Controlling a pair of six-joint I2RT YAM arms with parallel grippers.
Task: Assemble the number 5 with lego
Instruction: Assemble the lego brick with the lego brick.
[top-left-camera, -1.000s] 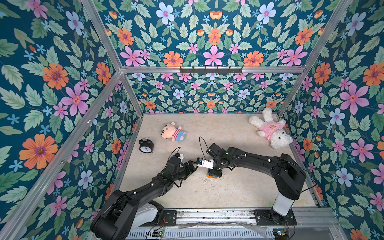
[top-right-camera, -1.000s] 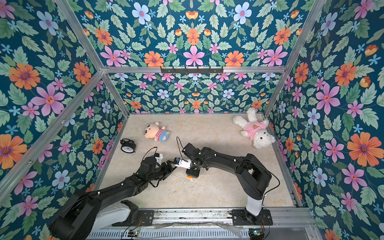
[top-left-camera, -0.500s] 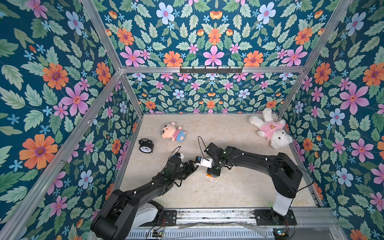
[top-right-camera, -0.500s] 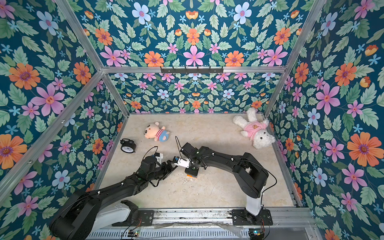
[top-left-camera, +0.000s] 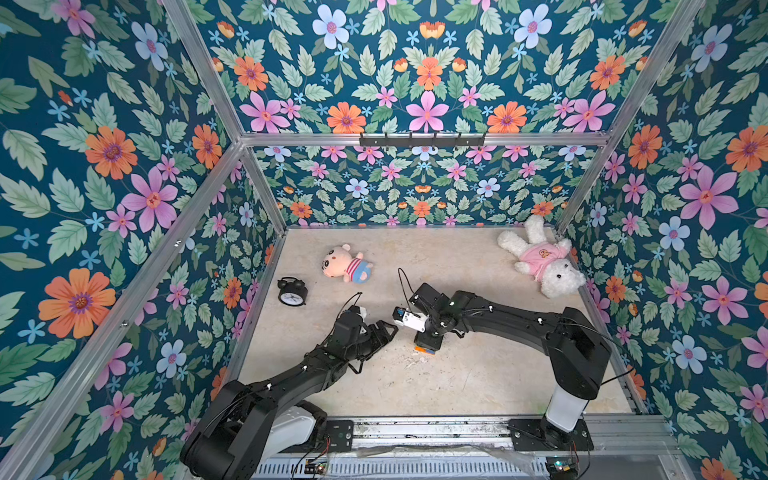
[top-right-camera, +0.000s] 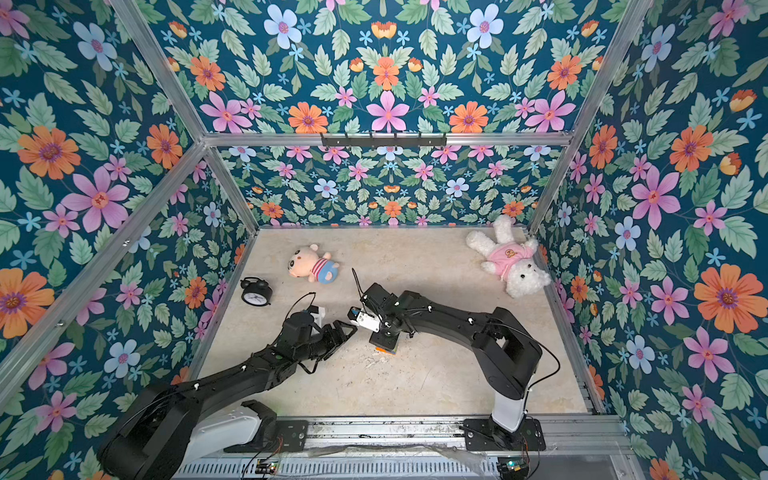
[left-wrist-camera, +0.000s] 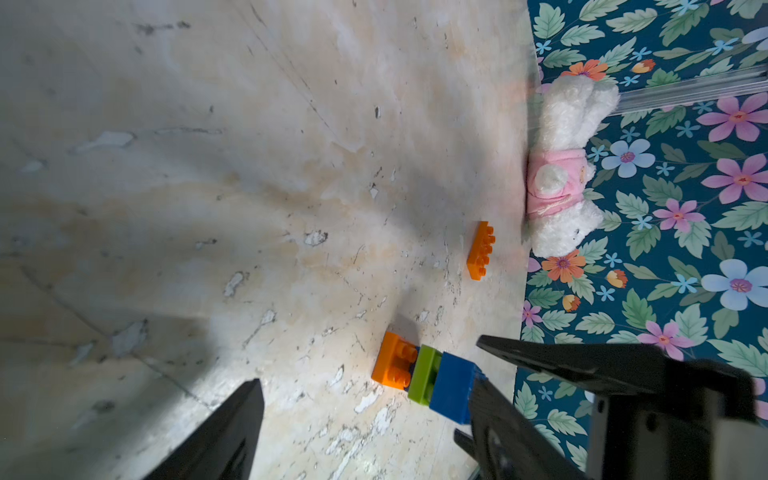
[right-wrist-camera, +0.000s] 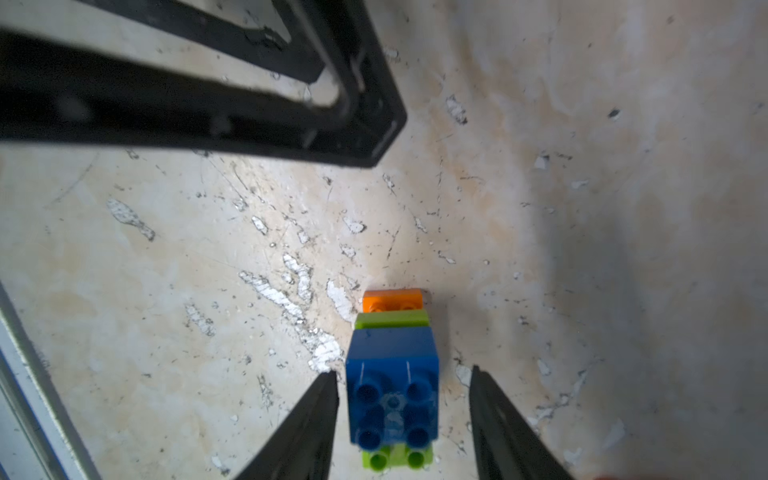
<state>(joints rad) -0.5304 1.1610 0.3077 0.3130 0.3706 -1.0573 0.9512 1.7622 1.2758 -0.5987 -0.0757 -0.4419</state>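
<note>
Standing upright near the middle of the desk (top-left-camera: 457, 386), the partly built number 5 (left-wrist-camera: 419, 376) shows an orange brick (left-wrist-camera: 392, 365) at the bottom, a lime-green brick (left-wrist-camera: 424, 376) above it and a blue brick (right-wrist-camera: 392, 399) on top; a thin blue sliver shows between the orange and the green. The right end effector (right-wrist-camera: 403, 372) hangs over this stack with a finger on either side of the top blue brick (a clear gap on one side, a much narrower one on the other), so it is parted and grips nothing. In both top views it covers nearly all of the stack, leaving only a small coloured edge (top-left-camera: 424, 350) showing. The left end effector (left-wrist-camera: 365, 380) sits low just beside it, fingers spread wide and empty, pointed at the stack. A loose orange brick (left-wrist-camera: 480, 250) lies flat on the desk, apart from the stack and near the white plush (left-wrist-camera: 561, 174). Farther back lie a pink doll (top-left-camera: 347, 266) and a black alarm clock (top-left-camera: 292, 293), well apart from the bricks.
</note>
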